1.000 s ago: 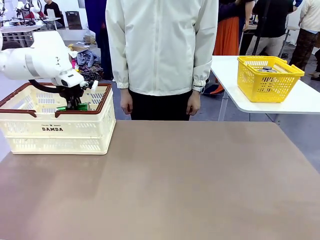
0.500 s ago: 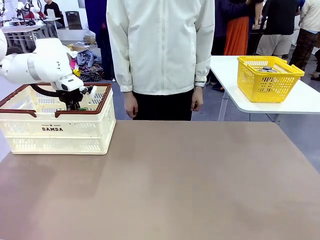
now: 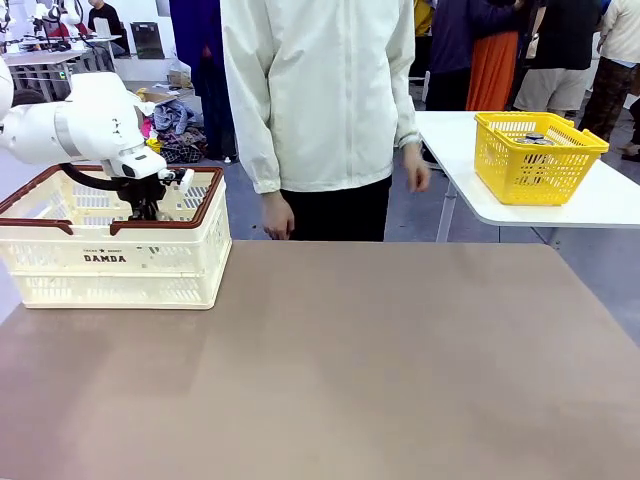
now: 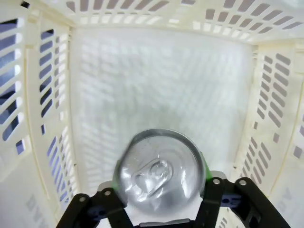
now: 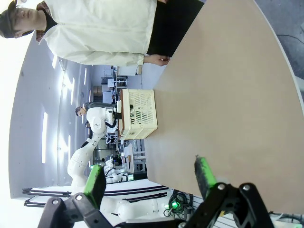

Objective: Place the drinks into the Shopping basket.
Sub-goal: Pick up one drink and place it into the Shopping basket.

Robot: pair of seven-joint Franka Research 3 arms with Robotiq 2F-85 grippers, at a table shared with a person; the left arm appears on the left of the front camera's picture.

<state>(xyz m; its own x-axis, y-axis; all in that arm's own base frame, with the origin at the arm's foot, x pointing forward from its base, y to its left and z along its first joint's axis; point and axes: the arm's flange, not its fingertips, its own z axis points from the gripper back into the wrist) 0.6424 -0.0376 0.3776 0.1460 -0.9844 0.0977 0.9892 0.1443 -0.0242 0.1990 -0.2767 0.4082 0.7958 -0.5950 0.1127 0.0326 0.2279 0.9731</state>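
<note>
Leftward on the brown table (image 3: 380, 360) stands the large cream-white slotted plastic shopping basket (image 3: 120, 262) with a brown rim and "DAMDA" printed on its near wall. The white left arm reaches down over that rim, so that the left hand (image 3: 146, 208) is inside the basket, about midway between its near and far sides.

Seen from the left wrist, a slim green drink can with a silver top (image 4: 159, 171) sits between the two black fingers, its pull-tab end facing the camera and the basket's pale slotted floor beyond it. The fingers flank the can closely. Whether their pads press on it cannot be told, nor whether the can's base rests on the floor.

Seen from the right wrist, the right hand (image 5: 149, 170) hangs above the near edge of the table with its green-padded fingers spread wide and nothing between them.

A person in a white jacket (image 3: 320, 90) stands at the far edge of the table. A smaller yellow plastic basket (image 3: 535, 160) rests on a separate white table (image 3: 600, 205) to the right.
</note>
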